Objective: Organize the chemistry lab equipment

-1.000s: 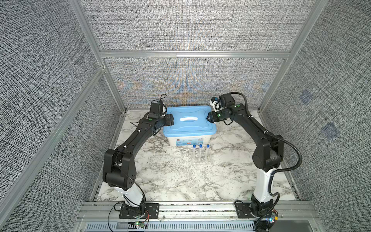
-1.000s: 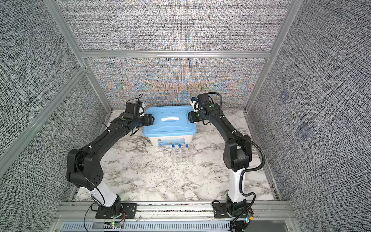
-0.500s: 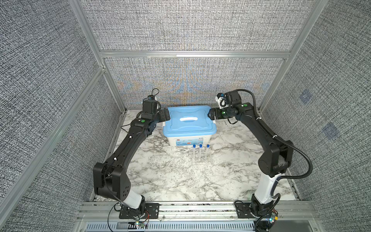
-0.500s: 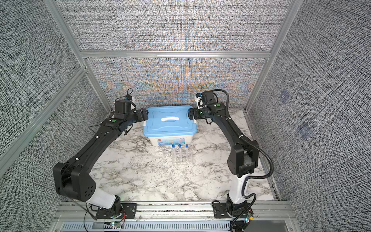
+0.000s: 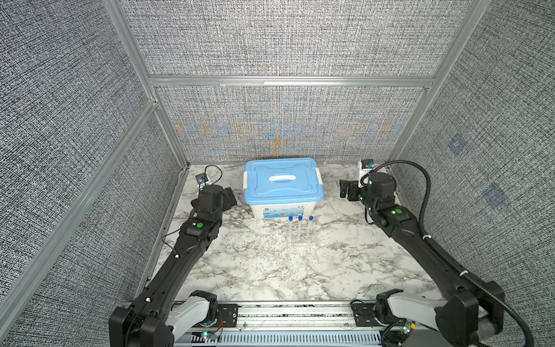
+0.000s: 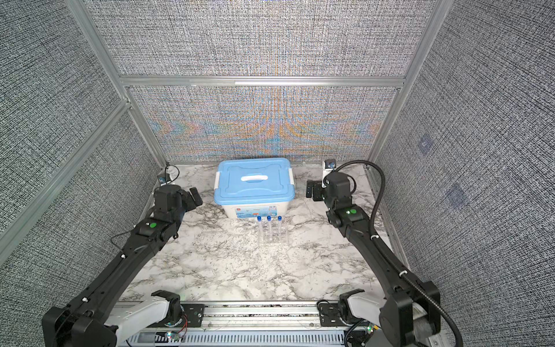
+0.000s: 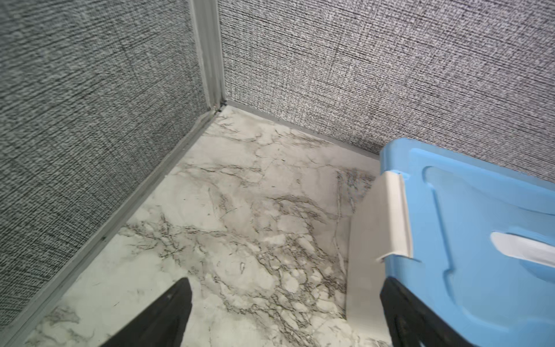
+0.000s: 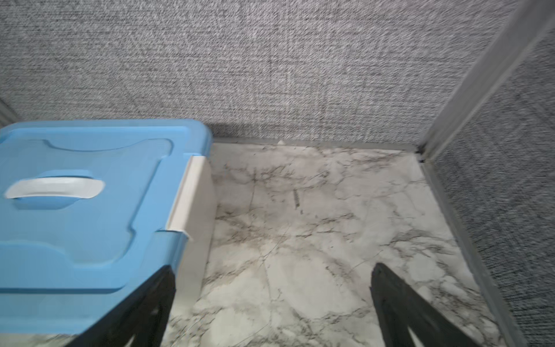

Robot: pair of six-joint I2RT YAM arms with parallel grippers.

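tubes [image 5: 299, 229] — upright in rack [image 5: 314, 238]

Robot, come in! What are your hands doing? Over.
Left hand open, empty, beside tub. Right hand open, empty, opposite side. Three tubes upright in rack, untouched. Lid closed on tub.

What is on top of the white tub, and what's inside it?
A light-blue lid with a white handle sits closed on the white tub. The lid covers the inside completely, so its contents cannot be seen.
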